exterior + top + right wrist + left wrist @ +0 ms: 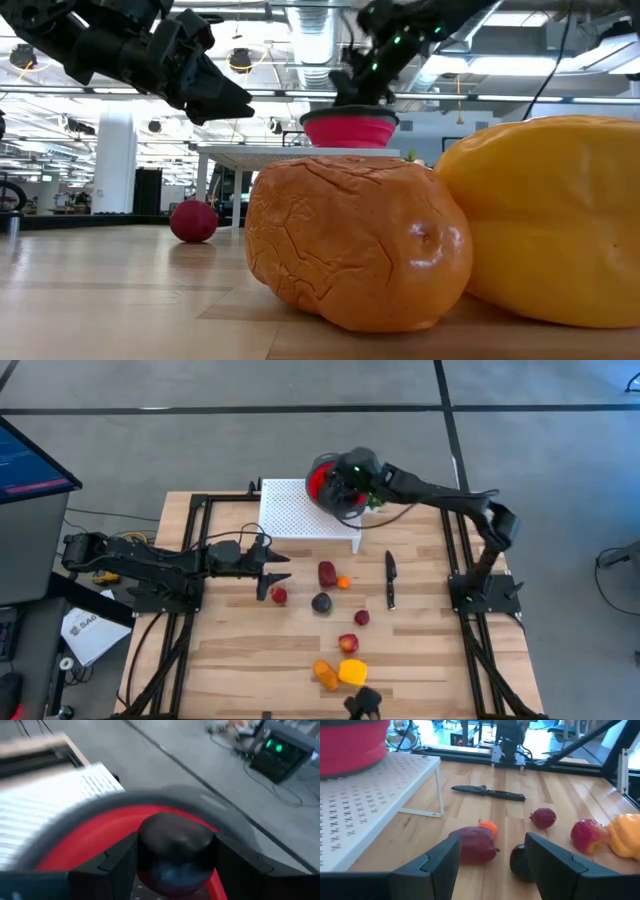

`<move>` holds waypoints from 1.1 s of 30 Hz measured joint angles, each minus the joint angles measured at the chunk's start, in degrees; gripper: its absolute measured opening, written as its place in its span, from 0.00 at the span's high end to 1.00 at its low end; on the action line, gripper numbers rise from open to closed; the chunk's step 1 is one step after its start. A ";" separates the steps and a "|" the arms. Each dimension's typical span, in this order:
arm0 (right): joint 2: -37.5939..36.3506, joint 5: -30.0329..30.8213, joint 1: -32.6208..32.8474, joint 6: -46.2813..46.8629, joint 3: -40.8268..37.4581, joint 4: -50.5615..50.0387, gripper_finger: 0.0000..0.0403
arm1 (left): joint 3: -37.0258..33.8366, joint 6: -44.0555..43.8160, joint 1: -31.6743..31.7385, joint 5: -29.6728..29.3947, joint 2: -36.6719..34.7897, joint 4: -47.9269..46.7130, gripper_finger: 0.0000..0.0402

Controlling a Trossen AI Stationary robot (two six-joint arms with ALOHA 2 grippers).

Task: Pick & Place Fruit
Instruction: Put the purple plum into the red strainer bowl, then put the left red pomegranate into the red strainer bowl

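From overhead I see my right pincer [345,482] over the red bowl [320,480], which sits on the white perforated shelf [300,512] at the far side of the desk [250,650]. The right wrist camera shows it grasping a dark rounded fruit [175,851] between its two fingers [117,862], directly above the bowl's red inside and grey rim.

My left pincer [272,573] hangs well above the desk, in front of the shelf, its fingers parted and holding nothing — the left wrist camera shows clear wood between them. Beyond those fingers lie a maroon piece [474,845] with a small orange piece [488,827] touching its far side, a dark purple piece [520,862] partly hidden by one finger, a small red piece [543,817], a red apple-like piece [589,836] and part of a yellow piece [625,836] just beside it.

In the overhead view another small red fruit [279,596] lies just beside the left pincer's tips. Near the front edge an orange fruit [326,674] touches the larger yellow one. The black knife [390,580] lies apart from the fruit, towards the right arm's base.

The table-level camera is filled by the cracked orange fruit against the yellow one — the bowl stands on the shelf behind them.
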 joint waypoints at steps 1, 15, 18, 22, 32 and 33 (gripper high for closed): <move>1.31 -0.04 -0.35 -0.15 0.85 -0.37 0.44 | 0.00 0.00 0.30 -0.23 0.00 0.06 0.47; 7.57 -1.09 -1.18 0.15 6.17 -7.05 0.40 | 0.00 -0.11 0.18 -1.84 0.00 0.38 0.47; 7.32 -1.40 -1.18 0.15 6.15 -7.12 0.35 | 0.00 -0.13 -0.17 -1.82 0.00 0.38 0.47; 7.18 -1.51 -1.16 -0.15 6.17 -6.54 0.26 | 0.00 -0.15 -0.92 -1.82 0.00 0.38 0.47; -0.10 -1.05 -0.89 -5.58 5.80 -3.66 0.19 | 0.68 -0.07 -3.69 -1.85 -0.70 -3.54 0.47; -1.83 -1.09 -0.54 -6.27 5.03 -3.70 0.20 | 1.72 -0.07 -4.40 -2.23 -1.09 -6.71 0.47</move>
